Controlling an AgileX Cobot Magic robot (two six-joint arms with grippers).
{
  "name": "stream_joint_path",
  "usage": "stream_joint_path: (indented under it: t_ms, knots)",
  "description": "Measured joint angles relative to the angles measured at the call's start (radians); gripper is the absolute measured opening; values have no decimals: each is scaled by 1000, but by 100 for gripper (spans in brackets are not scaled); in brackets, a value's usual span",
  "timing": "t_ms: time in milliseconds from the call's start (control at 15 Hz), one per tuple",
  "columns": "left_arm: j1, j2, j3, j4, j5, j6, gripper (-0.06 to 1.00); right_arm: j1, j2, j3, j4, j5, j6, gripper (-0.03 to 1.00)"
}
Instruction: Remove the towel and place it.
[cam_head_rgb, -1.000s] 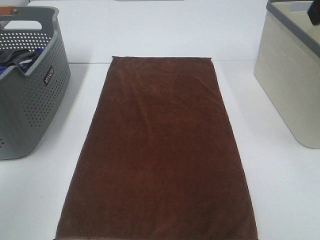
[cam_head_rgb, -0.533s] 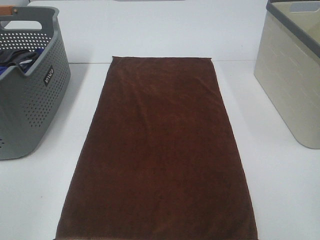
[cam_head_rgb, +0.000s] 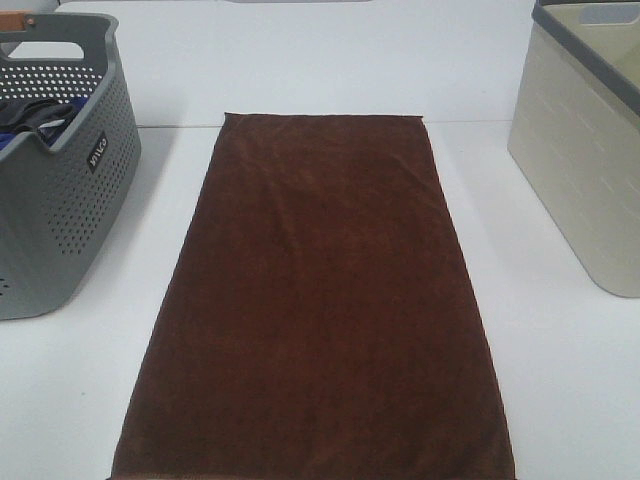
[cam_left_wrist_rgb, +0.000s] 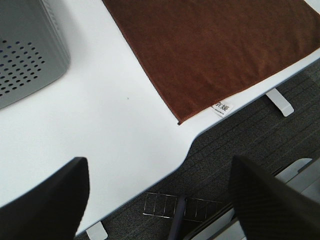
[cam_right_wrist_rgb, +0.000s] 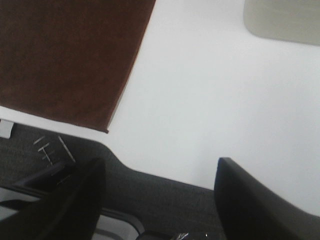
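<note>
Exterior high view: towel (cam_head_rgb: 318, 300) lies flat mid-bench (cam_head_rgb: 560, 380), grey basket (cam_head_rgb: 60, 170) at nine o'clock, cream bin (cam_head_rgb: 580, 170) at two o'clock, seemingly placed. Left pincer (cam_left_wrist_rgb: 159, 200) and right pincer (cam_right_wrist_rgb: 160, 200) hang released, empty, off its near corners.

Left gripper (cam_left_wrist_rgb: 159, 200): two broad black jaws, seen only at their ends in the left wrist view.
Left jaw surface: matte black with a fine woven or ribbed texture, clearest on one finger (cam_left_wrist_rgb: 270, 200).
Right gripper (cam_right_wrist_rgb: 159, 200): two wide dark jaws with blunt, slightly rounded tips.
Right jaw surface: plain black; the blur probably hides any texture.
Arms: not visible from the high camera.
</note>
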Motion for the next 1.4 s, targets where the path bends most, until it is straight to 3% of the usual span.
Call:
stream_joint_path:
  t_ms: [133, 333, 600, 1400]
  knots:
    - [0, 0, 16, -3, -41, 6, 74, 0, -171, 38, -9, -7, 0, 61]
    - [0, 0, 47, -8, -100, 7, 74, 0, -243, 47, -30, -34, 0, 61]
    - [0, 1, 49, -9, -114, 7, 74, 0, -253, 79, -36, -100, 0, 61]
    - [0, 1, 49, -9, -115, 7, 74, 0, -253, 79, -37, -101, 0, 61]
